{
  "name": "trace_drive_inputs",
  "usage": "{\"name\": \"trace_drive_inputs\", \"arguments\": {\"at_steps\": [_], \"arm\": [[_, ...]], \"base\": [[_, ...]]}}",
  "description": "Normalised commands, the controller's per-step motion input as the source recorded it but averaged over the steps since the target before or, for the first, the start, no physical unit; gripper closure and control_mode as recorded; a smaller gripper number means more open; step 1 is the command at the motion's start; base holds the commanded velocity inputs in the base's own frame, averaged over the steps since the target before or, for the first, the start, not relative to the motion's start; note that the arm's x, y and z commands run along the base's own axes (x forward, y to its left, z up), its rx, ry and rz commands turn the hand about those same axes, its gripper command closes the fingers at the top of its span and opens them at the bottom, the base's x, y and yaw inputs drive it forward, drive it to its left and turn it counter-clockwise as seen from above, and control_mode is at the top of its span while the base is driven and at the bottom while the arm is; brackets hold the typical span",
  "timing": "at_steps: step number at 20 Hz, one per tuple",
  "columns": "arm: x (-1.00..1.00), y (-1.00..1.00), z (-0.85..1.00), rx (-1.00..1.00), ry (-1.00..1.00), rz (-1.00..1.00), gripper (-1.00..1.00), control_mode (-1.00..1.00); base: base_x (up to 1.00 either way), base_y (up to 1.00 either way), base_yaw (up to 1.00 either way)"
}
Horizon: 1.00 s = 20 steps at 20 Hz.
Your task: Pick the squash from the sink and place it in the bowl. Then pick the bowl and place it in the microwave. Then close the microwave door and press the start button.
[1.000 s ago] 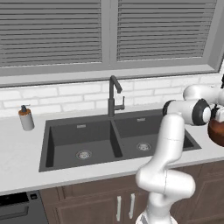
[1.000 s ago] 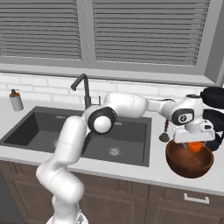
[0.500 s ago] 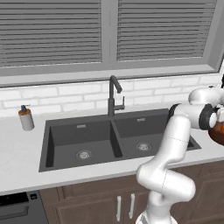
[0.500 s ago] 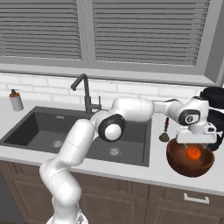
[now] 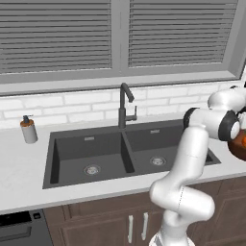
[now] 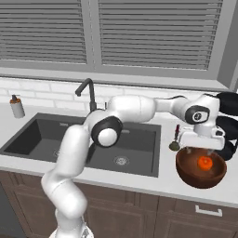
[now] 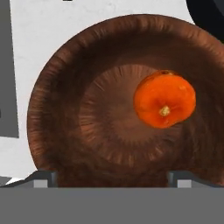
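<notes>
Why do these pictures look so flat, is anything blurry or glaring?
Left base view: even light, sharp, no glare, the sink only softly shaded. Right base view: a faint shadow under the bowl, nothing blurred. Hand view: close on the squash, the bowl's grain looks smeared and streaky.

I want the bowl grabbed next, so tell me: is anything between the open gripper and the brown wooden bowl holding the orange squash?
Nothing visible is in the way. The open gripper hangs right over the round reddish-brown wooden bowl on the white counter, and the small orange squash lies loose inside it, off-centre, apart from the fingertips.
</notes>
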Motion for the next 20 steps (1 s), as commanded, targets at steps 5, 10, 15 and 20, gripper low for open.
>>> {"name": "trace_drive_inputs", "arguments": {"at_steps": [5, 10, 15, 20], "arm": [[-0.99, 0.81, -0.01, -0.12, -0.01, 0.0, -1.0, -1.0], [-0.37, 0.5, -0.05, -0.06, 0.0, 0.0, -1.0, -1.0], [0.37, 0.01, -0.26, -0.01, 0.0, 0.06, -1.0, -1.0], [0.56, -0.13, -0.1, 0.0, 0.0, 0.11, -1.0, -1.0]], "base": [[0.0, 0.0, 0.0], [0.0, 0.0, 0.0], [0.0, 0.0, 0.0], [0.0, 0.0, 0.0]]}}
